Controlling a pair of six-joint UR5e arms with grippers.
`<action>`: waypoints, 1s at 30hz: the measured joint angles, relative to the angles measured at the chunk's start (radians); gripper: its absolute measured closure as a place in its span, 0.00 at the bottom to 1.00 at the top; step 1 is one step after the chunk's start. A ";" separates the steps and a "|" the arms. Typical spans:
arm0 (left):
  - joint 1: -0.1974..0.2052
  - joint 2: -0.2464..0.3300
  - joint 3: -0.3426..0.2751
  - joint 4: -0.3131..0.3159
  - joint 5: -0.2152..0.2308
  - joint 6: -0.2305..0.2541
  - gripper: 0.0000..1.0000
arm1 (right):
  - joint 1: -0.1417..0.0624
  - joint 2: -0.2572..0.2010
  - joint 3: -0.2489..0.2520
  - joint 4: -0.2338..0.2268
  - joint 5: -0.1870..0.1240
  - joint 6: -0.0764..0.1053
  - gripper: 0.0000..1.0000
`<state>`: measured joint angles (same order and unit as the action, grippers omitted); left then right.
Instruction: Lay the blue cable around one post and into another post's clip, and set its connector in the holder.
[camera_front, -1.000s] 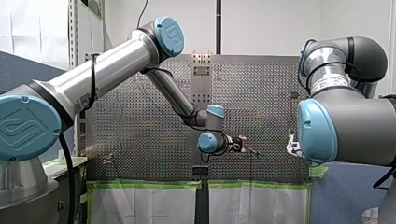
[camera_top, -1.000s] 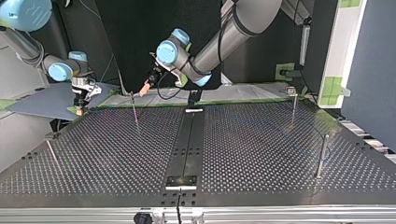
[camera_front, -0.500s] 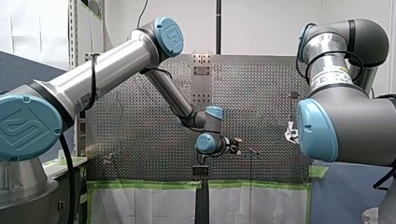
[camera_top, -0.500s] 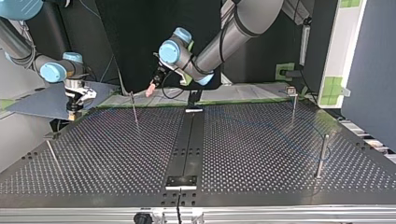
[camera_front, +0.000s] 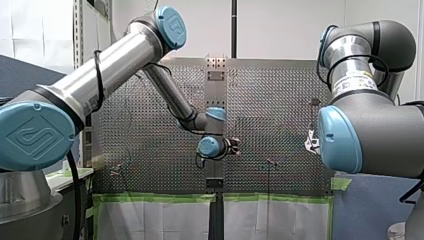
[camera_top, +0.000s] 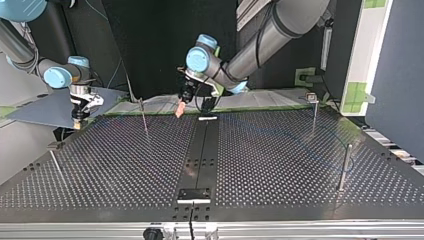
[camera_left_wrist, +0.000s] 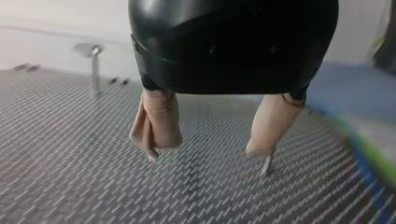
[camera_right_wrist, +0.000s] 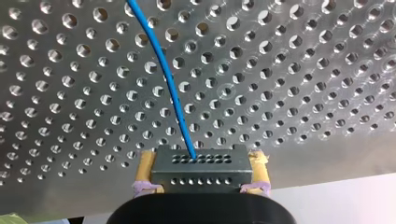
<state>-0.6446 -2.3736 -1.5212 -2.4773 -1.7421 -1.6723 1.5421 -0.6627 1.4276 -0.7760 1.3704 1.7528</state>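
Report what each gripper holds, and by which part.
My right gripper clamps the connector by its two short ends; my left gripper holds nothing.

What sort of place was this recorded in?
Most likely a robotics lab test bench: a perforated metal table with upright posts, two robot arms reaching over it, and green tape along its edge.

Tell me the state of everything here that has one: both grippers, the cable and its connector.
Left gripper: open, nothing between its fingers.
Right gripper: shut on the connector.
Connector: held by its sides, not yet in a holder.
Blue cable: attached to the connector, leading away over the table.
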 joint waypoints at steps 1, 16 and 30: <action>0.009 0.009 -0.009 0.009 -0.002 -0.004 0.00 | 0.000 0.000 0.000 0.000 0.000 0.000 1.00; 0.070 0.154 -0.154 0.089 0.005 0.023 0.00 | 0.011 0.006 0.000 -0.011 -0.005 0.012 1.00; -0.015 0.289 -0.289 0.039 -0.020 -0.015 0.00 | 0.013 0.013 0.000 -0.015 -0.006 0.014 1.00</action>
<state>-0.6600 -2.0842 -1.8104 -2.4383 -1.7620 -1.6874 1.5548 -0.6495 1.4276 -0.7914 1.3643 1.7668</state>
